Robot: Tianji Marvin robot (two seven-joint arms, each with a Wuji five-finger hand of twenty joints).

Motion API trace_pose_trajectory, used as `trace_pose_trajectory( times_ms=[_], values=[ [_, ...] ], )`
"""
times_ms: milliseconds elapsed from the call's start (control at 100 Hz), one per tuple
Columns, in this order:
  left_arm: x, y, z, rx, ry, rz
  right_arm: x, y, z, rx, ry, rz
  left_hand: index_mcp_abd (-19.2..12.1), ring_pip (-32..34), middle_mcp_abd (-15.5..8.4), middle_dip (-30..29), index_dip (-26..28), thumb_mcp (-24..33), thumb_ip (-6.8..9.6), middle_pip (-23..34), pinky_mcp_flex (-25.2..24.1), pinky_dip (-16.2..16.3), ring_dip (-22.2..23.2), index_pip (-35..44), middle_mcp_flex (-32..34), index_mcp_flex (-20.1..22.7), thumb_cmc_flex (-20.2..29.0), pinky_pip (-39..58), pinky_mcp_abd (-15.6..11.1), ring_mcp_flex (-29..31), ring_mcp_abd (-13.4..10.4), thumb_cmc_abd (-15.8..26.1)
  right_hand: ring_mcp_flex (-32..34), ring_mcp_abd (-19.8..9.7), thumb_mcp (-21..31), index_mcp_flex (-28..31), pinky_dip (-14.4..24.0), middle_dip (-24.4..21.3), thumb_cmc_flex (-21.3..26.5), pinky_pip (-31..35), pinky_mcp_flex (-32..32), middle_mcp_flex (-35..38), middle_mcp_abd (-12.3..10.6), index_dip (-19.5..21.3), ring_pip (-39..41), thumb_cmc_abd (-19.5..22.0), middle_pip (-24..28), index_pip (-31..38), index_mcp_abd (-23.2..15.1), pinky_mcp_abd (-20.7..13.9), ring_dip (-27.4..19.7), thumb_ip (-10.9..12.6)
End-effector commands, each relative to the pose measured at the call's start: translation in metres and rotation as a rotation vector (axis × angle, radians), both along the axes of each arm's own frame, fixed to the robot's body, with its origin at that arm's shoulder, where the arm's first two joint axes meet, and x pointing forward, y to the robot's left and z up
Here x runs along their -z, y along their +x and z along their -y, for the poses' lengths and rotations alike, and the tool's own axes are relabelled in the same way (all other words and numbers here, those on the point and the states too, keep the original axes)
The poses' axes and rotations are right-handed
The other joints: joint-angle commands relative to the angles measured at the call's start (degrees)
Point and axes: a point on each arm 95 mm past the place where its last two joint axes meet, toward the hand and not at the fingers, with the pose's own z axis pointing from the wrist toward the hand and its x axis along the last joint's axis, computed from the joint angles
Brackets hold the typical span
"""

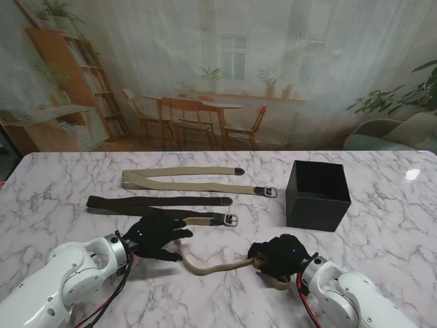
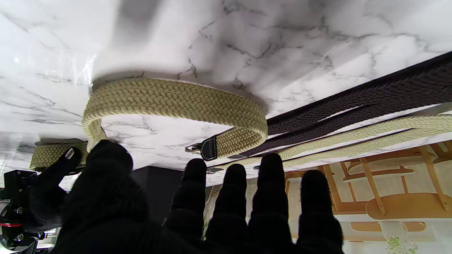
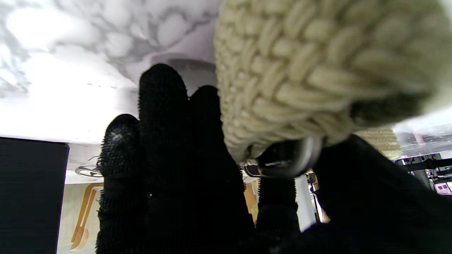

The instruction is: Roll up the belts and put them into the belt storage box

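A beige woven belt (image 1: 205, 268) (image 2: 176, 98) lies in a loose curve on the marble between my hands. Its buckle (image 1: 231, 219) (image 2: 203, 148) rests just past my left fingertips. My right hand (image 1: 281, 254) (image 3: 176, 176) is shut on the belt's other end, and the weave (image 3: 300, 70) fills the right wrist view with a dark shiny end piece under the thumb. Palm down beside the belt's curve, my left hand (image 1: 153, 236) (image 2: 212, 211) is open with fingers spread, holding nothing. The black storage box (image 1: 314, 212) (image 3: 31, 194) stands open-topped beyond my right hand.
Two more belts lie folded flat farther from me. One is dark brown (image 1: 157, 201) (image 2: 370, 95), just past my left hand. The other is beige (image 1: 177, 171) with its buckle (image 1: 270, 192) near the box. The table's far edge meets a printed backdrop.
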Motion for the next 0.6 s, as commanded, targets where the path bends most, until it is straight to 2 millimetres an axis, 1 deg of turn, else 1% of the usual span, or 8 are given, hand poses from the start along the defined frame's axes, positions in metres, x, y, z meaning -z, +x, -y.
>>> trace_pose_trajectory(
  times_ms=[0, 90, 250, 350, 460, 510, 560, 590],
  values=[
    [0.0024, -0.0011, 0.0002, -0.004, 0.010, -0.013, 0.0066, -0.0046, 0.0018, 0.013, -0.005, -0.031, 1.1, -1.3, 0.5, -0.3, 0.0, -0.5, -1.23, -0.5, -0.7, -0.5, -0.5, 0.6, -0.1, 1.0, 0.5, -2.0, 2.3, 0.0, 0.6, 1.4, -2.0, -5.3, 6.6, 13.2, 1.1, 0.7, 10.7, -0.4, -0.8, 1.5, -7.4, 6.7, -5.2, 3.8, 0.8, 18.3, -8.2, -1.6, -0.1, 0.9],
    [0.0024, -0.0011, 0.0000, -0.005, 0.010, -0.013, 0.0060, -0.0046, 0.0013, 0.031, 0.010, -0.045, 1.1, -1.3, 0.5, -0.3, 0.0, -0.5, -1.23, -0.5, -0.8, -0.5, -0.5, 0.6, -0.1, 1.0, 0.6, -2.1, 2.2, 0.0, 0.6, 1.5, -2.0, -5.9, 7.8, 11.0, 1.3, -0.1, 9.3, -0.5, 0.3, 2.2, -7.9, 3.4, -6.5, 1.6, -1.1, 19.0, -0.1, -4.1, 0.8, 0.1],
    [0.0024, -0.0013, -0.0003, -0.007, 0.009, -0.012, 0.0074, -0.0046, -0.0001, 0.098, 0.010, -0.013, 1.1, -1.3, 0.5, -0.3, 0.1, -0.5, -1.24, -0.4, -0.7, -0.5, -0.5, 0.8, 0.0, 1.3, 0.7, -2.1, 2.1, 0.0, 0.6, 1.9, -0.3, -4.6, 7.4, 8.3, 1.3, 0.3, 10.4, 0.5, 2.5, 3.6, -6.8, -1.2, -5.0, 1.9, -1.0, 16.5, 0.1, -2.4, 1.7, 0.3],
    [0.0025, -0.0014, -0.0003, -0.008, 0.009, -0.012, 0.0095, -0.0045, -0.0029, 0.171, 0.019, 0.003, 1.2, -1.3, 0.5, -0.3, 0.1, -0.5, -1.23, -0.4, -0.7, -0.5, -0.5, 0.8, 0.0, 1.4, 0.9, -2.1, 2.2, 0.0, 0.6, 2.0, -0.4, -4.1, 6.1, 6.3, 1.1, 0.6, 10.1, 0.7, 2.4, 3.9, -6.4, -4.2, -4.5, 2.9, -1.1, 14.9, 3.3, -2.1, 1.6, 0.4],
    [0.0024, -0.0015, -0.0005, -0.008, 0.009, -0.012, 0.0100, -0.0043, -0.0039, 0.192, 0.021, -0.004, 1.1, -1.3, 0.4, -0.3, 0.1, -0.5, -1.23, -0.4, -0.7, -0.5, -0.5, 0.8, 0.0, 1.4, 0.9, -2.1, 2.2, 0.0, 0.6, 2.1, -2.0, -3.7, 4.0, 0.8, 0.4, 0.0, 4.7, 0.1, -0.1, 2.2, -5.8, -7.8, -6.5, 5.2, -2.7, 7.7, 5.7, -2.4, 0.6, 2.1],
    [0.0023, -0.0016, -0.0007, -0.009, 0.010, -0.011, 0.0096, -0.0048, -0.0038, 0.190, 0.013, -0.015, 1.1, -1.3, 0.4, -0.3, 0.1, -0.5, -1.23, -0.4, -0.7, -0.5, -0.5, 0.8, 0.0, 1.3, 1.0, -2.1, 2.2, 0.0, 0.6, 2.2, -3.5, -3.6, 4.2, -1.0, 0.3, -0.1, 3.0, -0.4, -1.8, 0.3, -5.8, -7.7, -7.7, 5.9, -3.3, 5.1, 5.6, -2.9, 0.2, 4.0],
    [0.0023, -0.0018, -0.0010, -0.010, 0.009, -0.010, 0.0093, -0.0049, -0.0029, 0.177, 0.004, -0.017, 1.2, -1.3, 0.4, -0.3, 0.1, -0.5, -1.23, -0.4, -0.7, -0.5, -0.5, 0.8, 0.0, 1.4, 1.1, -2.1, 2.1, 0.1, 0.6, 2.2, -4.2, -4.1, 5.0, -2.4, 0.3, -0.1, 1.0, -0.7, -3.0, -0.7, -6.1, -1.7, -8.5, 6.4, -3.1, 0.4, 5.2, -3.7, 0.4, 7.7],
    [0.0023, -0.0019, -0.0011, -0.011, 0.009, -0.009, 0.0087, -0.0049, -0.0023, 0.169, -0.003, -0.017, 1.1, -1.3, 0.6, -0.3, 0.1, -0.5, -1.22, -0.4, -0.7, -0.5, -0.5, 0.8, 0.0, 1.3, 1.2, -2.1, 2.3, 0.1, 0.6, 2.2, -4.9, -4.3, 5.0, -3.0, 0.3, -0.2, 0.3, -1.0, -3.8, -1.6, -6.2, 0.5, -8.8, 6.0, -3.2, -0.9, 4.7, -3.8, 0.4, 8.7]
  ],
)
